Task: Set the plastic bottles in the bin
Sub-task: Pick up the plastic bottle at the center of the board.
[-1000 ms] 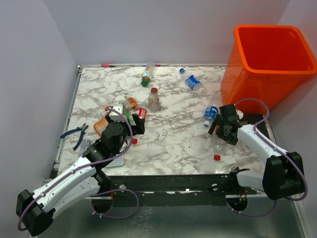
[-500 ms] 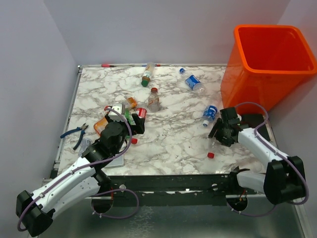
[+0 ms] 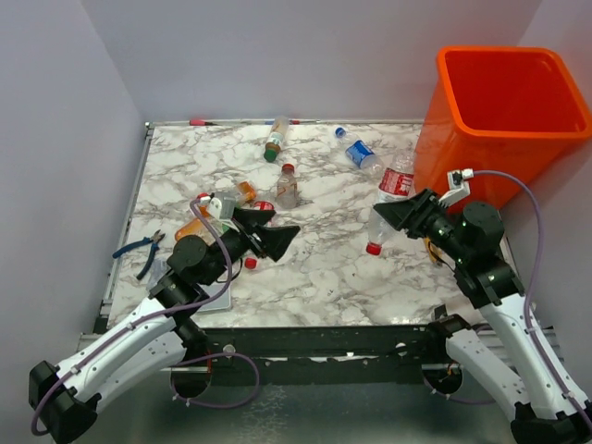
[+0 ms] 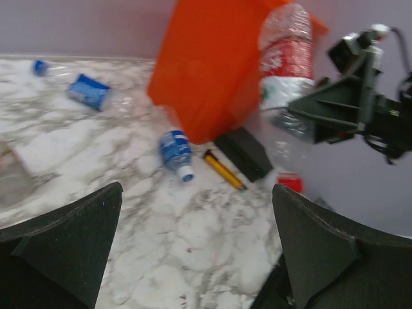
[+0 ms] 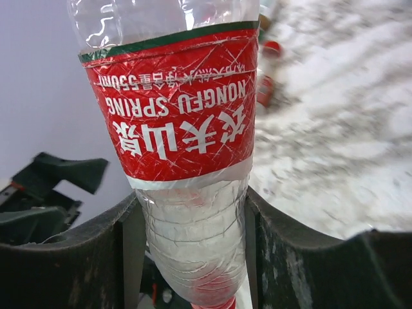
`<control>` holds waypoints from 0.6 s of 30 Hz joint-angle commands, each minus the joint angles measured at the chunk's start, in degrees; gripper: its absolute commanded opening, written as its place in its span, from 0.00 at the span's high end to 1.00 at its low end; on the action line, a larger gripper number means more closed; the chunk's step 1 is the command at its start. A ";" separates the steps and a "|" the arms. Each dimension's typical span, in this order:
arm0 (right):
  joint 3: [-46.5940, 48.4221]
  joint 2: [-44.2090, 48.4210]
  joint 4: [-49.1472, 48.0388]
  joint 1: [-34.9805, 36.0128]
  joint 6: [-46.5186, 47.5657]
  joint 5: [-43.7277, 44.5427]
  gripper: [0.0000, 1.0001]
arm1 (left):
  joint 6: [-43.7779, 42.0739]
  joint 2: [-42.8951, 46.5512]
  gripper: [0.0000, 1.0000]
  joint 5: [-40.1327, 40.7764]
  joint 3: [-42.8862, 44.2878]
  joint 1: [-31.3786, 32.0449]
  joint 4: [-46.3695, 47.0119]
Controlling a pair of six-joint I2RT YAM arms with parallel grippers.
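Observation:
My right gripper is shut on a clear plastic bottle with a red label and holds it in the air, red cap down, left of the orange bin. In the right wrist view the bottle fills the gap between both fingers. My left gripper hangs open and empty above the table's middle left. More bottles lie on the marble: a blue-labelled one, a brown one, a clear one with a red cap, and orange ones. The left wrist view shows another blue-labelled bottle beside the bin.
Blue-handled pliers lie at the table's left edge, with a flat grey pad under the left arm. A loose red cap lies near it. A yellow stick and a black block sit at the bin's foot.
My right gripper closed on the red-labelled bottle and lifted it off the table as the arm rose. My left gripper rose and swung to point right, still open.

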State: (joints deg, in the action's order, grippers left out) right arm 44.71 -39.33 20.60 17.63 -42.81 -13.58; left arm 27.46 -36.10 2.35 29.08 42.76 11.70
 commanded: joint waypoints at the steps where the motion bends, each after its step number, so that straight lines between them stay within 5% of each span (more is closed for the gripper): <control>1: -4.75 -0.04 -25.71 0.84 -7.84 -10.47 0.51 | 7.35 -5.53 0.01 -24.98 -0.78 -0.08 20.11; 9: -4.43 -8.48 -48.78 10.94 -12.02 -6.38 0.52 | 4.79 -16.43 0.01 -35.88 7.46 1.35 21.08; 18: -5.10 -13.07 -61.53 16.21 -13.35 -3.85 0.53 | 3.61 -19.95 0.02 -36.19 10.92 1.99 21.08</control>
State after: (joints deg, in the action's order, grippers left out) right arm 40.36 -52.25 -31.38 32.80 -55.11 -19.35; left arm 32.08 -55.88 -31.18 38.94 44.49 30.98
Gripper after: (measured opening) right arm 0.483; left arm 0.991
